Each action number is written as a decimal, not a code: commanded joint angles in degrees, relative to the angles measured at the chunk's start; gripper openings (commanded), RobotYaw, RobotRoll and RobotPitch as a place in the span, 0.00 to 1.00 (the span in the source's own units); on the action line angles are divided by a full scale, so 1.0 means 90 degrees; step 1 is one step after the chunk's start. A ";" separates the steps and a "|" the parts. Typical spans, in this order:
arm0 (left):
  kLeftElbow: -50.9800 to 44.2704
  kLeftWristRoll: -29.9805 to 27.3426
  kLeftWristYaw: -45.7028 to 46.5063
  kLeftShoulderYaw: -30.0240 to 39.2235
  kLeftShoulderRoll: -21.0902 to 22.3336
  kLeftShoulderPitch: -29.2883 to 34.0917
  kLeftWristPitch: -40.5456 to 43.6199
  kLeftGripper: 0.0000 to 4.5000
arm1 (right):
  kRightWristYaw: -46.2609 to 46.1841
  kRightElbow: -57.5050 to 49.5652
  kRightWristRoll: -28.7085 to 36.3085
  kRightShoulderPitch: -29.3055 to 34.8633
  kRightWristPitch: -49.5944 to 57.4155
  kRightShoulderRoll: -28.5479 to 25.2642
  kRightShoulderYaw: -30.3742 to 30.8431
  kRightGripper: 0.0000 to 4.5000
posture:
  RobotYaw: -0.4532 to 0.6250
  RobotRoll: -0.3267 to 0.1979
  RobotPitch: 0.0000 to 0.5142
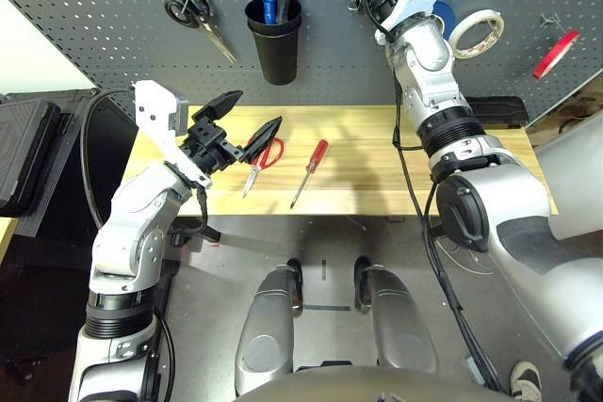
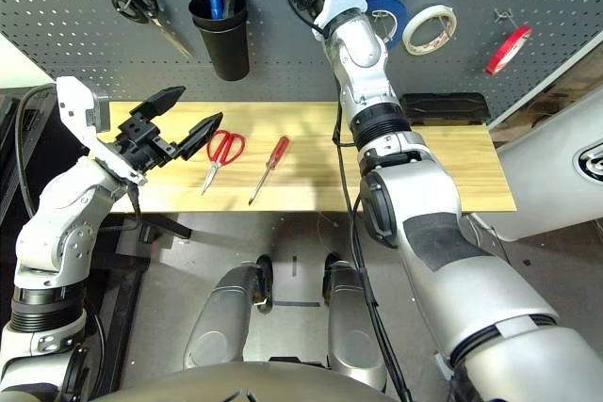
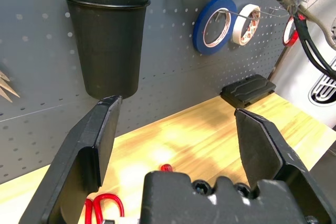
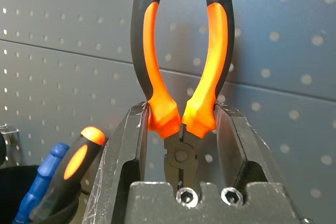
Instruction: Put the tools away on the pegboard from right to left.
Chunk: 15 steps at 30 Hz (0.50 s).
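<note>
The right pincer [image 4: 181,129] is clamped on the orange-and-black-handled needle-nose pliers [image 4: 181,66] near their pivot, handles pointing up at the dark grey perforated pegboard [image 1: 113,25], probably so the spread handles can drop over a hook. The thin red tape ring [image 1: 556,52] already hangs at the far right, fitting a right-to-left order. The red-handled screwdriver [image 1: 310,171] and red-handled scissors [image 1: 263,162] lie side by side on the pale wooden surface [image 1: 377,167], awaiting their turns. The left pincer [image 1: 247,126] hovers high above the scissors, spread wide and empty, seemingly ready for them.
</note>
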 commanded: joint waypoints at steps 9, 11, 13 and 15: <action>-0.0277 -0.0128 -0.0017 -0.0044 0.0102 0.0095 0.0160 1.00 | -0.0248 0.0117 -0.0475 -0.0262 -0.0610 -0.0273 0.0199 0.44 | 0.51 0.62 0.52; -0.0332 -0.0149 0.0009 -0.0050 0.0117 0.0111 0.0210 1.00 | -0.0276 0.0147 -0.0505 -0.0231 -0.0639 -0.0290 0.0208 0.44 | 0.51 0.62 0.53; -0.0360 -0.0158 0.0031 -0.0063 0.0117 0.0103 0.0254 1.00 | -0.0299 0.0194 -0.0535 -0.0202 -0.0663 -0.0305 0.0230 0.44 | 0.51 0.62 0.53; -0.0388 -0.0162 0.0042 -0.0070 0.0117 0.0103 0.0287 1.00 | -0.0324 0.0226 -0.0569 -0.0167 -0.0692 -0.0315 0.0248 0.44 | 0.52 0.62 0.54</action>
